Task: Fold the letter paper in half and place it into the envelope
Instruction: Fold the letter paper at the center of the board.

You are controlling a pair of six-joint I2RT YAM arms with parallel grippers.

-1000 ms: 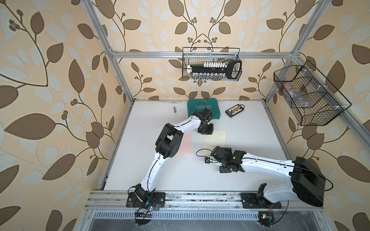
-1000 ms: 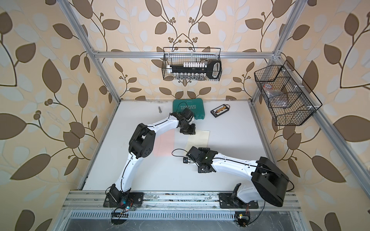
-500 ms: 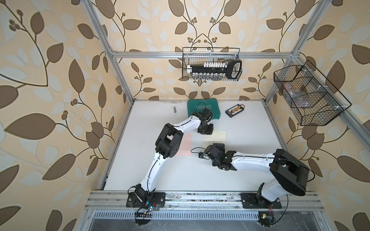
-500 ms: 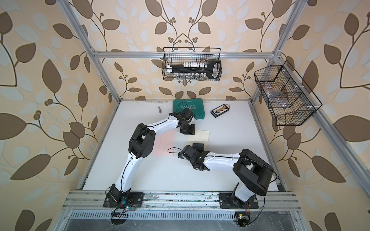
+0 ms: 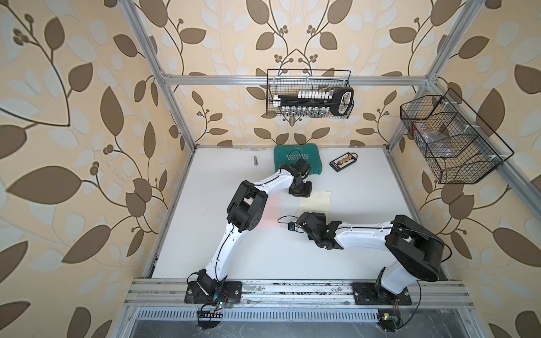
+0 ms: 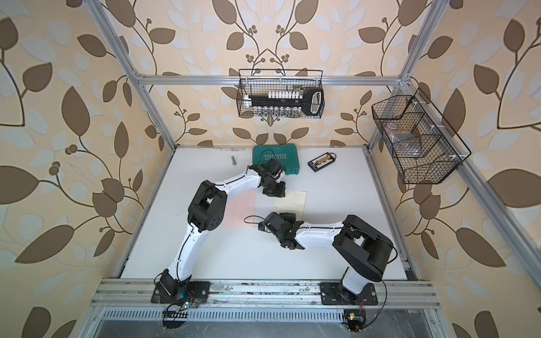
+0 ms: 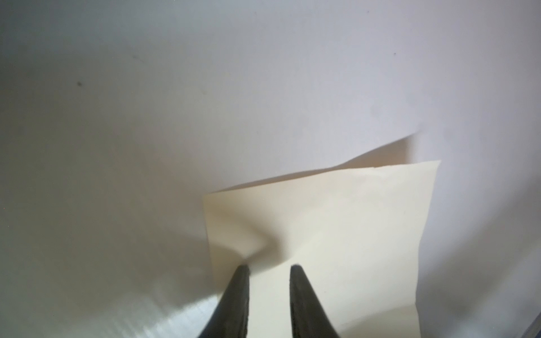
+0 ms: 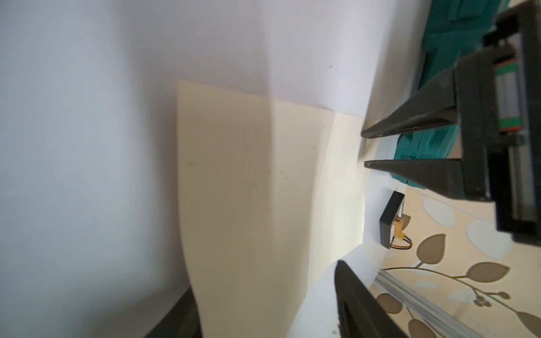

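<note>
Letter paper [image 8: 248, 190] lies between the right fingers [image 8: 360, 304].

Both top views hang high above the front rail [image 5: 292, 288] and look steeply down toward the back wall [image 6: 205, 117]. They are far enough off to take in the whole bench [image 5: 366, 181] and both arms, and they differ only by a small sideways shift. The left wrist view sits close behind the left gripper [image 7: 269, 267], looking along its fingers at the paper [image 7: 336, 234]. The right wrist view rides low behind the right gripper [image 8: 263, 278], rolled on its side, facing across the paper toward the bench's back edge. It shares the paper with the left wrist view and also catches the left gripper [image 8: 364, 149] and a green case [image 8: 456, 35].
</note>
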